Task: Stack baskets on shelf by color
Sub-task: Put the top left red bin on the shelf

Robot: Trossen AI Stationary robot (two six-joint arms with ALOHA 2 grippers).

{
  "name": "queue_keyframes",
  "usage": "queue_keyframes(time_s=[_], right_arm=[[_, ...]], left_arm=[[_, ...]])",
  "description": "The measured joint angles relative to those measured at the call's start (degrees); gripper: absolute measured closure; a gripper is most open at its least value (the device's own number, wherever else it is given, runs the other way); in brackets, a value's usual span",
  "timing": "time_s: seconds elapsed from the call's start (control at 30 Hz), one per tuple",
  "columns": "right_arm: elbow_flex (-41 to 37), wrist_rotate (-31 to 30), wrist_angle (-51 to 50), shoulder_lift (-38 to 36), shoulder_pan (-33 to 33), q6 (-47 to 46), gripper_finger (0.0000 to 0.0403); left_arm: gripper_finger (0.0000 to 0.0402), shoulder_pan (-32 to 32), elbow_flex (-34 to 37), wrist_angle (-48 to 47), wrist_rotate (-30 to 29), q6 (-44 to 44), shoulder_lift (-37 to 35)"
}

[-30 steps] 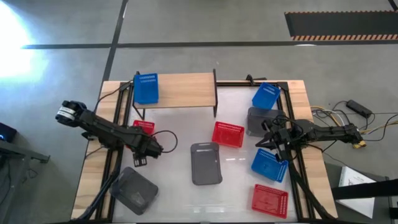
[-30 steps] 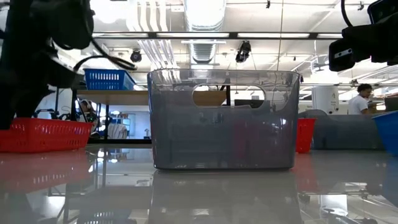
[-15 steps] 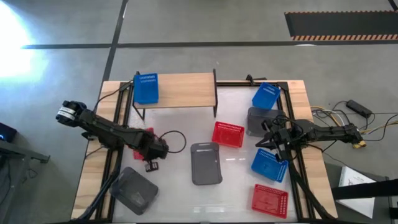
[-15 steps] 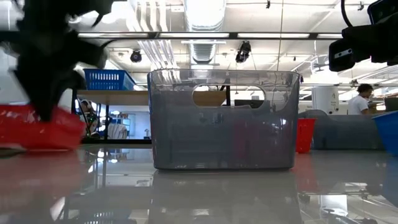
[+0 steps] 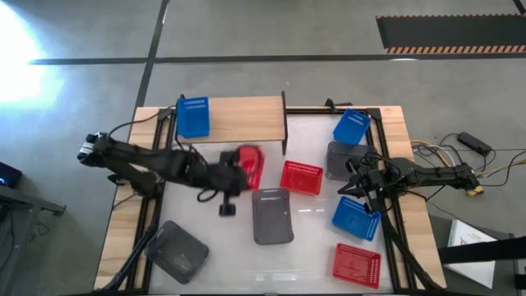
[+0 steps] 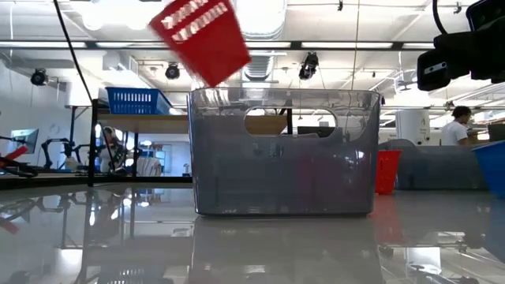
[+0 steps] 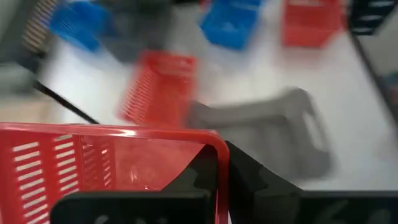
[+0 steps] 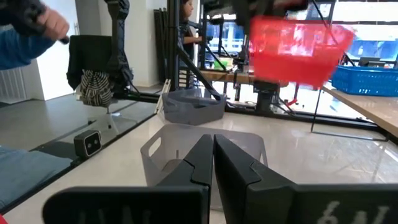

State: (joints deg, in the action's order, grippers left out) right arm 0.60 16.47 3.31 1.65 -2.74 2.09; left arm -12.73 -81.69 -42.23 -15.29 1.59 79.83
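Observation:
My left gripper point(image 5: 237, 173) is shut on a red basket point(image 5: 249, 164), which is in the air left of the table's middle, below the shelf point(image 5: 242, 119). In the low view the basket point(image 6: 201, 38) hangs high and tilted. One blue basket point(image 5: 193, 116) stands on the shelf's left end. A grey basket point(image 5: 272, 215) rests on its base mid-table, with another red basket point(image 5: 302, 177) beside it. My right gripper point(image 5: 343, 191) waits shut at the table's right, between a grey basket point(image 5: 341, 158) and a blue one point(image 5: 355, 216). My left gripper pinches one wall of the red basket at its rim point(image 7: 219, 155), close to a corner, with one finger inside the basket and one outside. The fingers reach in from the table's left. The basket is lifted clear of the table and tilted.
A second grey basket point(image 5: 177, 251) lies at the near left. A blue basket point(image 5: 352, 126) sits at the far right and a red basket point(image 5: 357, 265) at the near right. Black frame rails run along both table sides. A person shows in the room beyond.
My left gripper has shut on the red basket at the table's left side. It then rose and swung toward the table's middle. The basket has left the table and now hangs high and tilted.

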Motion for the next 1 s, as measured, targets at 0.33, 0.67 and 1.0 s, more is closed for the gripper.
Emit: queue_keyframes(time_s=[0.33,0.67,1.0], right_arm=[[0.00,0.01,-0.02,0.00,0.00,-0.09,0.0394],[0.00,0.02,-0.02,0.00,0.01,-0.07,0.0394],[-0.01,0.01,-0.02,0.00,0.01,0.00,0.0394]], left_arm=[[0.0401,20.69,-2.71,-1.11,1.78,-14.29,0.04],[0.0402,30.42,-1.65,-6.63,5.66,-17.23,1.06],[0.0402,30.77,-1.80,-9.81,5.39,-17.42,7.82]])
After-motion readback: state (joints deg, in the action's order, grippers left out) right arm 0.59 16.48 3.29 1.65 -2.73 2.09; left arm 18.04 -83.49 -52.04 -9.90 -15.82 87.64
